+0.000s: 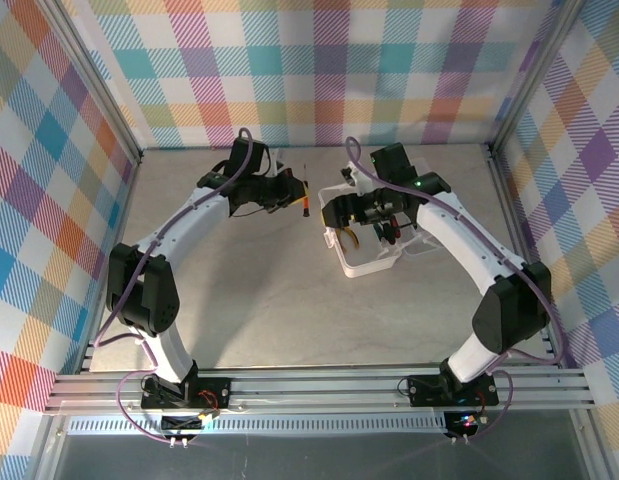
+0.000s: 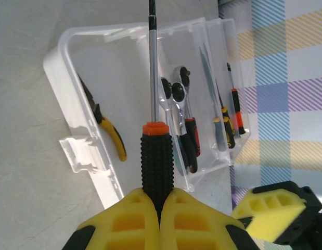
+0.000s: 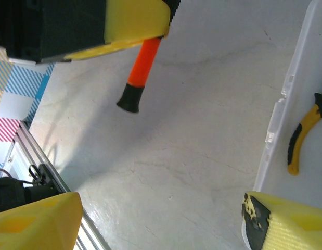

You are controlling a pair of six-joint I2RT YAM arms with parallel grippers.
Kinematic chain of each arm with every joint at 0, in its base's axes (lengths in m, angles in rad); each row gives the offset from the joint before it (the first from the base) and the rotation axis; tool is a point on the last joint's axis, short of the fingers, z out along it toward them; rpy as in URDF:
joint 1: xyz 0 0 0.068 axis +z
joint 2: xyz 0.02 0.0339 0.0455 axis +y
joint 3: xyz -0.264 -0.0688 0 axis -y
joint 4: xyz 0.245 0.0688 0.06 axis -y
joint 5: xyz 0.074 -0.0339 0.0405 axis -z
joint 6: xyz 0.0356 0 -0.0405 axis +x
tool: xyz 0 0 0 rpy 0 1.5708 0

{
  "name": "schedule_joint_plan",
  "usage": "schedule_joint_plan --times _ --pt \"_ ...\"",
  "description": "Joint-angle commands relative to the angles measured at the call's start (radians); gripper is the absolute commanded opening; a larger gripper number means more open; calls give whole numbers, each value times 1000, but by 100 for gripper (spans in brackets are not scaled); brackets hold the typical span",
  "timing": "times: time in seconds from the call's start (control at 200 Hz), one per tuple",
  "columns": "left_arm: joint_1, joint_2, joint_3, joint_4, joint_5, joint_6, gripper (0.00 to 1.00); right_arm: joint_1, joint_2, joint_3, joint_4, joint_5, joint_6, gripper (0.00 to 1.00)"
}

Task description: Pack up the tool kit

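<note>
Checked walls [image 1: 319, 70], grey table [image 1: 289, 310], open tool case [image 2: 119, 73]

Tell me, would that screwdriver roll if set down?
Probably: the screwdriver has a round handle, so it may roll on the table. Its ribbed black grip likely resists slipping in the left gripper. The metal shaft seems stiff.

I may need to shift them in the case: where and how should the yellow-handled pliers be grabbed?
Take the yellow-handled pliers across the handles, near their middle, coming straight down from above. They lie flat on the floor of the case, handles together, and the case wall runs close alongside, so a sideways approach looks blocked.
</note>
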Motion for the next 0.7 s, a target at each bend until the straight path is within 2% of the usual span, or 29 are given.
schedule_joint_plan --times 0.0,0.285,0.575,0.695 --pt "-18 -51 -12 60 40 -36 0 11 20 38 65 -54 35 76" --pt "-39 -48 -13 78 46 -40 0 29 71 61 121 -106 73 70" --pt "-50 -51 -18 92 54 -46 0 49 122 94 131 -105 87 64" --pt "-55 -56 -16 93 57 -46 0 53 138 109 132 -102 92 56"
